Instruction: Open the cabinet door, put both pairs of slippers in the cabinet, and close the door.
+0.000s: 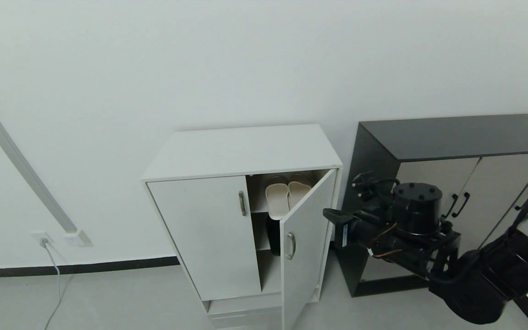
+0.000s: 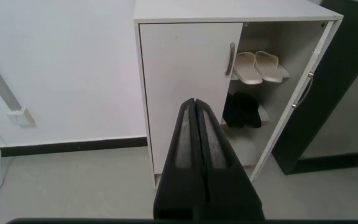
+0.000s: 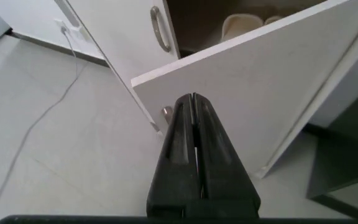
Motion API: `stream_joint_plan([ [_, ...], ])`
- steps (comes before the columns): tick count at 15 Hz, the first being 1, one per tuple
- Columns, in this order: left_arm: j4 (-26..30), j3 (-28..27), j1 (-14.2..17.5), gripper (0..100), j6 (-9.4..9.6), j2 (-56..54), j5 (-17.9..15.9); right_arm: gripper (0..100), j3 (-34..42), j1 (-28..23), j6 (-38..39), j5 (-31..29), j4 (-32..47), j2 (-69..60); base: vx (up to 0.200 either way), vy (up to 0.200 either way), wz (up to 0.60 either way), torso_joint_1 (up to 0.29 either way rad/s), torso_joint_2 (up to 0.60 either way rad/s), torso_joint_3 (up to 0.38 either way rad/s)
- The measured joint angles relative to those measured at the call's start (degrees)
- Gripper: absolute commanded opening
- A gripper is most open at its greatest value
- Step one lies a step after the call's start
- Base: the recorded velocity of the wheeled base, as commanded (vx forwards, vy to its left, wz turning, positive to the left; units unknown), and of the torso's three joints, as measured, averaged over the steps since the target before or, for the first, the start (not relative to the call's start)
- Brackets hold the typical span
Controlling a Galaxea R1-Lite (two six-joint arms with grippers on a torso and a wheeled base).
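The left gripper (image 2: 193, 102) hangs low in front of the white cabinet (image 1: 241, 151), well apart from it. Its two fingers are pressed flat together with nothing between them. The right gripper (image 3: 192, 98) is likewise clamped tight and empty. Its tip sits close against the outer face of the cabinet's right door (image 1: 307, 229), near that door's curved metal handle (image 1: 291, 245); whether it actually touches the panel cannot be told.

The right door stands part-way open, hinged at the cabinet's right edge with its free edge swung outward. The left door (image 1: 204, 229) is shut flush, its own handle at its inner edge.

Both pairs are inside, seen through the gap between the doors. The beige slippers (image 1: 286, 196) lie side by side on the upper shelf, reaching the shelf's front edge. The black slippers (image 2: 242, 111) sit together on the shelf beneath, also toward its front edge.

The cabinet stands on a grey floor (image 1: 108, 298) with its back to a white wall. Just beside its right edge is a dark cabinet (image 1: 452, 137) with pale doors and black handles. Off to the left, low on the wall, a wall socket (image 1: 42, 239) has a grey cable (image 1: 57, 284) trailing down to the floor
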Motion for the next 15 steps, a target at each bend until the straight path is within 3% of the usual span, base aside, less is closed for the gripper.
stream_joint_plan([
  [7,0.02,0.00,0.00,0,0.04,0.00,-0.01,0,13.25,0.72,-5.39,2.08,-8.48,-1.79,0.171,0.000,0.00,0.001,0.00,0.003],
  [11,0.02,0.02,-0.04,0,0.04,0.00,0.00,0,15.65,2.82,-5.47,2.27,-8.79,-0.50,0.000,0.000,0.00,0.000,0.00,0.000],
  [15,0.00,-0.01,0.00,0,-0.02,0.00,0.02,0,12.23,3.78,-5.45,2.05,-9.12,3.15,0.000,0.000,0.00,0.000,0.00,0.000],
])
